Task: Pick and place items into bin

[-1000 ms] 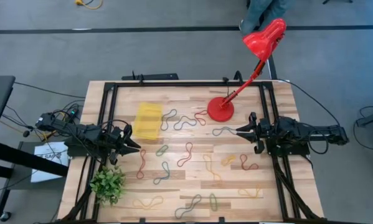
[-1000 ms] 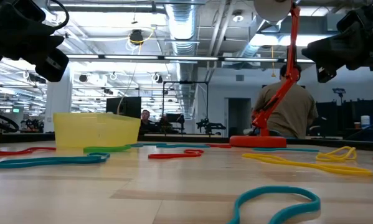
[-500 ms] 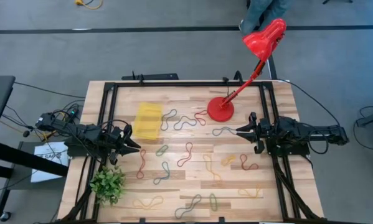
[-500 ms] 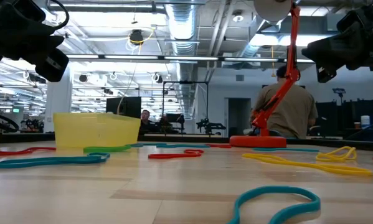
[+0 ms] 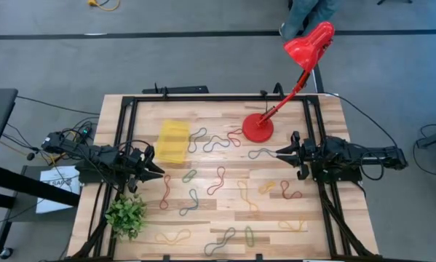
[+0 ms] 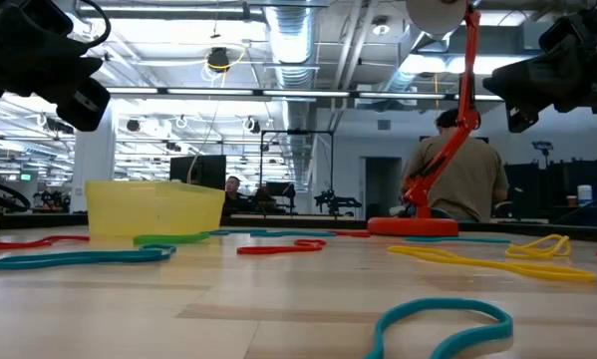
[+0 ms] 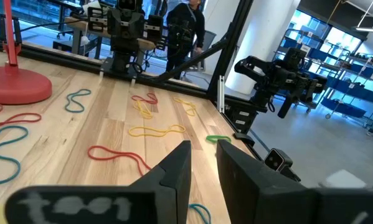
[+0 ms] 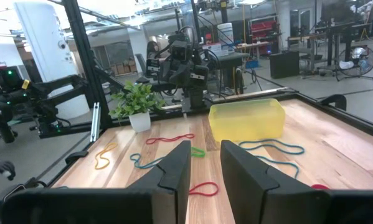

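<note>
Several thin squiggly loops lie flat on the wooden table: a red one point(image 5: 216, 180), a green one point(image 5: 189, 175), a yellow one point(image 5: 174, 236), a grey-blue one point(image 5: 261, 153) and others. The translucent yellow bin point(image 5: 173, 141) stands on its base at the far left, also seen in the low view as the bin point(image 6: 155, 207). My left gripper point(image 5: 161, 172) hovers level above the table's left side, open and holding nothing. My right gripper point(image 5: 277, 153) hovers level at the right side, open as well, with only a narrow gap between its fingers point(image 8: 177, 163).
A red lamp's round base point(image 5: 258, 128) stands at the far middle-right, its arm leaning out over the far right corner. A small green plant point(image 5: 126, 215) sits at the near left. A black frame point(image 5: 203, 97) rims the table. A person point(image 6: 464, 170) stands beyond the far edge.
</note>
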Motion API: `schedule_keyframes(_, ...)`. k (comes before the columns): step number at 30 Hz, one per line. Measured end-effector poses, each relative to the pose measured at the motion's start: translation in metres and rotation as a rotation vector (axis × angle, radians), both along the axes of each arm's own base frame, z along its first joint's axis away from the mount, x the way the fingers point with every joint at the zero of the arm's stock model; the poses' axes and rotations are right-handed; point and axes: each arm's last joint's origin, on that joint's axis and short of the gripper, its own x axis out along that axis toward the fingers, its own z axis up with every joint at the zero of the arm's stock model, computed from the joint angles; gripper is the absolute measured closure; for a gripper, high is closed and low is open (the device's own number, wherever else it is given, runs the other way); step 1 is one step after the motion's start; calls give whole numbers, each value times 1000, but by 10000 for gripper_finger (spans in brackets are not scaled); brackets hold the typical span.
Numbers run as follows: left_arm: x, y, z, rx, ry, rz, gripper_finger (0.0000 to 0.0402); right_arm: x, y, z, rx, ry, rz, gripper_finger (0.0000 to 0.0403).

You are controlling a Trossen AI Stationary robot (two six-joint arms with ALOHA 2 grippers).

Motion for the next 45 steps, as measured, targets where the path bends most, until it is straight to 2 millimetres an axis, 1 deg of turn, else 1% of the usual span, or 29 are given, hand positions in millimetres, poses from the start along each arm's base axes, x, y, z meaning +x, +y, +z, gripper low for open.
schedule_keyframes(16,0,0,0,2,0,0,335,0,0,0,0,0,0,320)
schedule_keyframes(18,0,0,0,48,-13,0,335,0,0,0,0,0,0,320)
schedule_keyframes(22,0,0,0,232,-59,-1,335,0,0,0,0,0,0,320)
schedule_keyframes(24,0,0,0,287,-73,-1,335,0,0,0,0,0,0,320)
schedule_keyframes(30,0,0,0,307,-78,0,335,0,0,0,0,0,0,320)
schedule_keyframes(34,0,1,1,410,-109,45,335,0,0,0,0,0,0,320)
schedule_keyframes(36,0,2,5,404,-145,85,335,0,0,0,0,0,0,320)
schedule_keyframes(39,0,5,14,330,-192,186,335,0,0,0,0,0,0,320)
schedule_keyframes(42,-1,7,20,239,-169,251,335,0,0,3,-9,-29,-2,320)
schedule_keyframes(45,-1,7,17,200,-113,231,335,-2,0,12,-16,-53,-3,320)
